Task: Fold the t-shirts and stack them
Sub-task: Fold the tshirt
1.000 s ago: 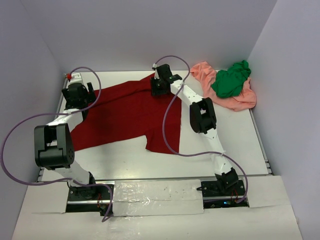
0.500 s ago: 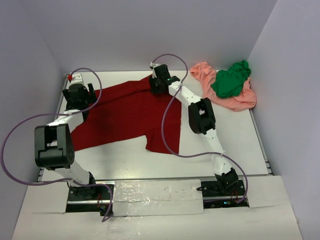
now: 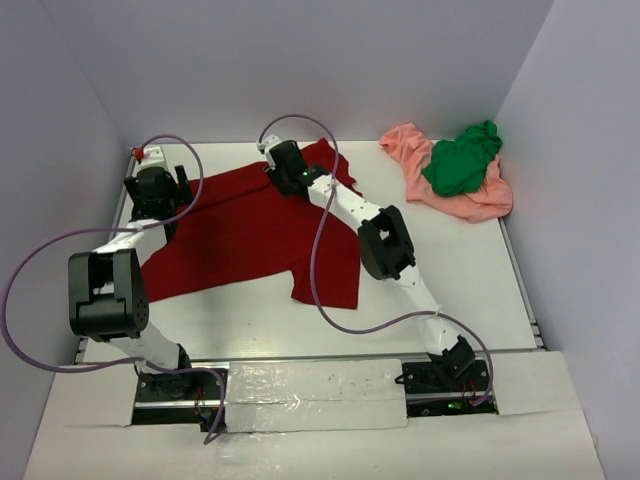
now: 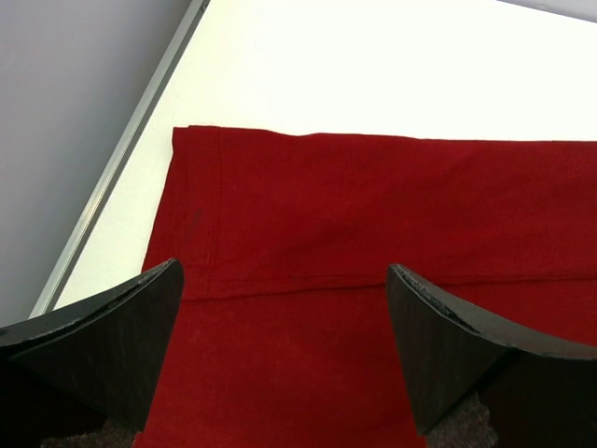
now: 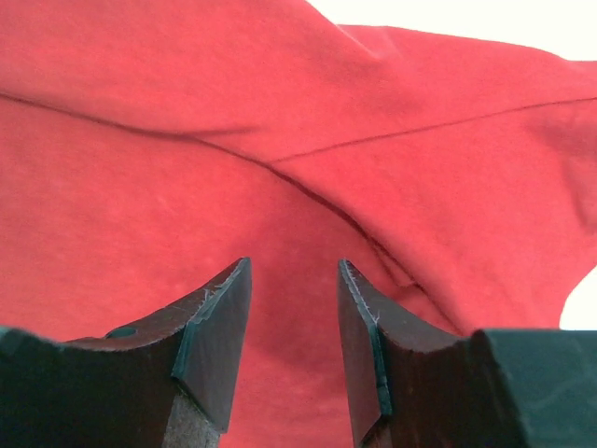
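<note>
The dark red t-shirt [image 3: 240, 225] lies spread flat over the left and middle of the table. My left gripper [image 3: 156, 196] is open over its left edge; in the left wrist view [image 4: 284, 280] the jaws stand wide apart above the hemmed red cloth [image 4: 373, 205]. My right gripper [image 3: 284, 165] is low over the shirt's back edge, open and empty, with creased red cloth [image 5: 140, 140] showing between its fingers [image 5: 294, 271]. The green t-shirt [image 3: 460, 160] lies crumpled on the salmon-pink t-shirt [image 3: 478, 200] at the back right.
Grey walls enclose the table on three sides. A metal rail [image 4: 112, 177] runs along the table's left edge, close to the left gripper. Purple cables [image 3: 320, 270] loop from both arms over the shirt. The white table [image 3: 470, 270] shows bare at the front right.
My right gripper has moved left along the back edge of the red shirt, uncovering the shirt's back right corner. The left arm has not moved.
</note>
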